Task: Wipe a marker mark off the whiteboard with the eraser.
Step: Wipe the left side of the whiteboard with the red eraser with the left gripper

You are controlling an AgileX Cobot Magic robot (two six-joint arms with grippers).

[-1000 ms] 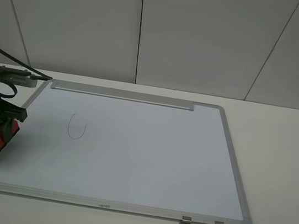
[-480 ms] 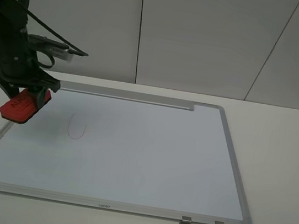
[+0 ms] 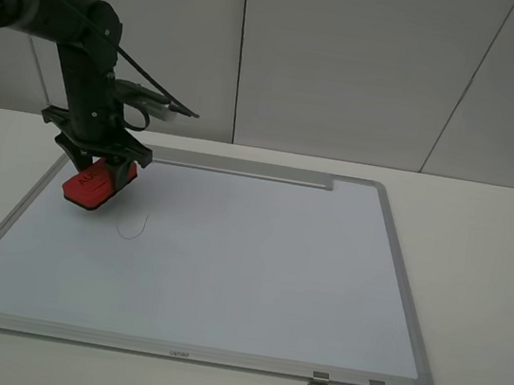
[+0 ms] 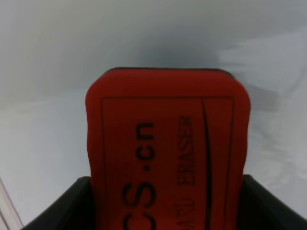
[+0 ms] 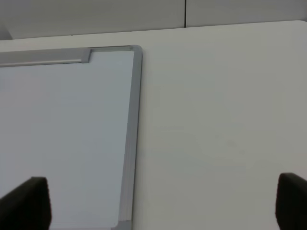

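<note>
My left gripper [image 3: 103, 167] has swung inward, clenching the small red block eraser [image 3: 95, 185] beside the thin dark loop [image 3: 134, 226] on the silver-framed whiteboard [image 3: 275, 272].

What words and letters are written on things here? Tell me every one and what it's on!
"CS.cn": big dark letters on the red eraser; the start is cut off by the picture edge.
"ERASER": smaller letters on the same eraser, after a cut-off word ending in "ARD".
Tiny print on the near frame of the whiteboard: too small to read.
</note>
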